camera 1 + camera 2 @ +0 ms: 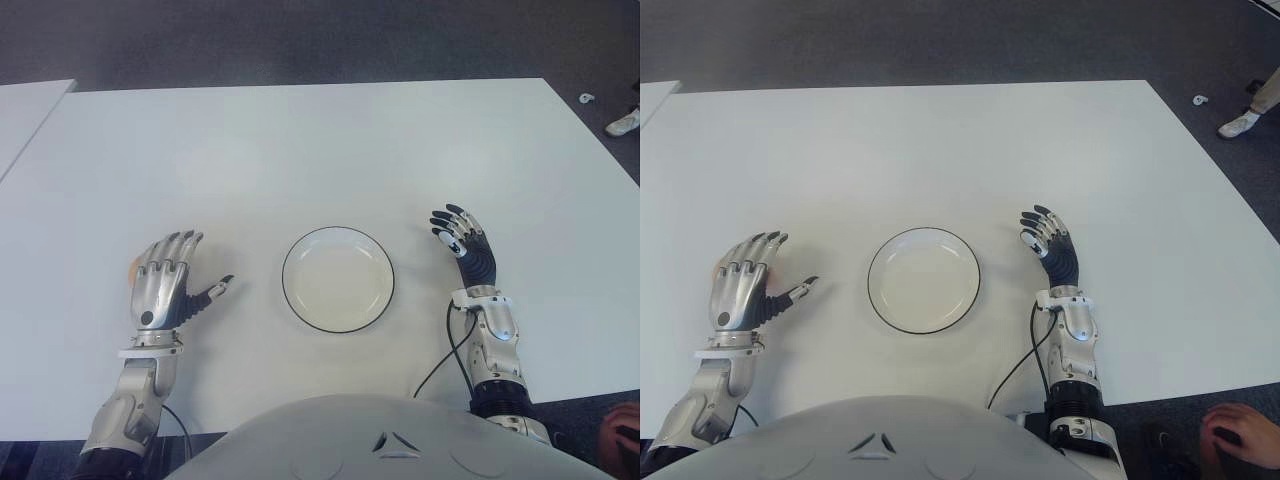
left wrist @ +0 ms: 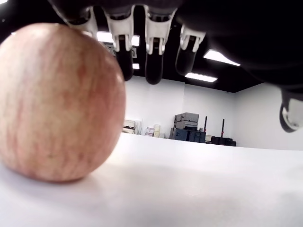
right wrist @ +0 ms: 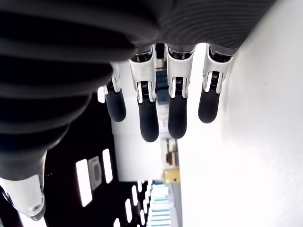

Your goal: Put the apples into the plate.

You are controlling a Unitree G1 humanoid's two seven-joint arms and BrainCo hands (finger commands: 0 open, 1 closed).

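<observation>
A pink-red apple (image 2: 57, 104) sits on the white table (image 1: 300, 150) under my left hand (image 1: 190, 268). In the eye views only a sliver of the apple (image 1: 132, 268) shows at the hand's outer edge. The left wrist view shows the fingers (image 2: 154, 42) stretched out above the apple, not closed around it. A white plate with a dark rim (image 1: 338, 231) lies between my hands with nothing in it. My right hand (image 1: 458, 236) shows to the right of the plate, fingers spread and holding nothing.
A black cable (image 1: 452, 350) runs beside my right forearm. A second white table (image 1: 25, 110) stands at the far left. A person's shoe (image 1: 625, 122) is on the floor at the far right, and a person's hand (image 1: 1240, 432) shows at the near right corner.
</observation>
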